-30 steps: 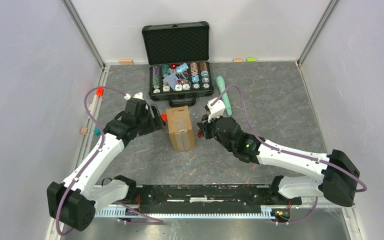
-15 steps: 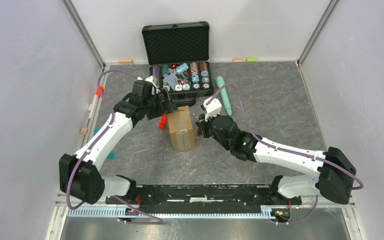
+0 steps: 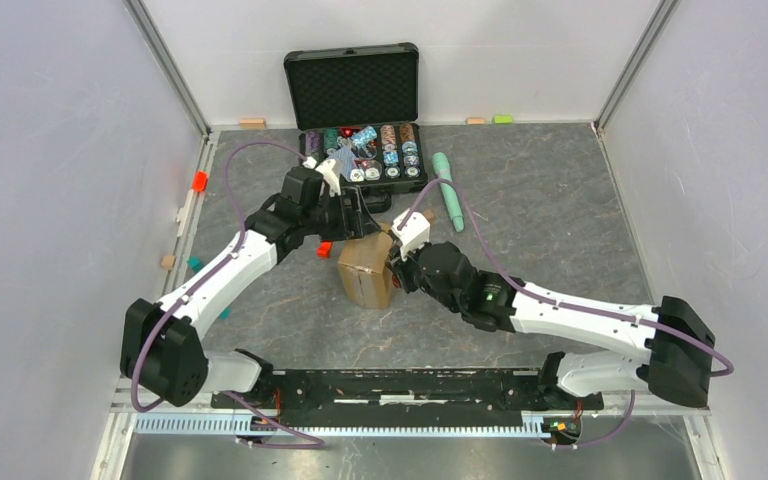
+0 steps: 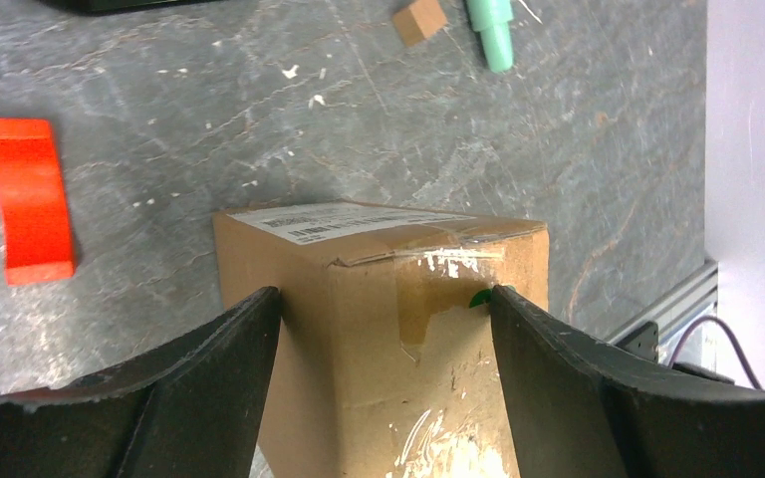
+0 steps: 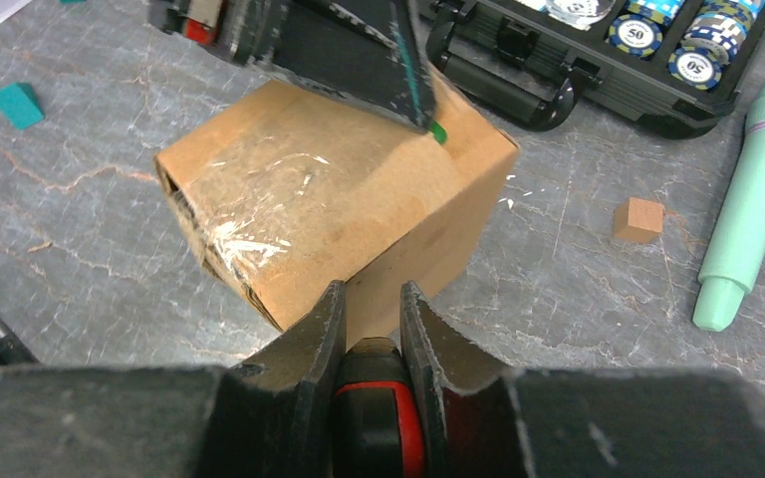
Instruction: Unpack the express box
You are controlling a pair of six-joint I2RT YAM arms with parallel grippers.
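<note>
Left pincer (image 4: 386,291) straddles the express box (image 4: 359,344) wide, grip unclear. Right pincer (image 5: 373,287) clamps a red-black tool (image 5: 377,398), and your push could topple the box.

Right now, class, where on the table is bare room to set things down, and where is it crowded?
Bare: between the green marker and the right wall; also between the express box and the base rail. Crowded: around the box, beside the chip case.

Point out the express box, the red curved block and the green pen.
express box (image 4: 379,309), left wrist view, taped face
red curved block (image 4: 30,199), left wrist view, middle
green pen (image 5: 760,189), right wrist view, barrel
</note>
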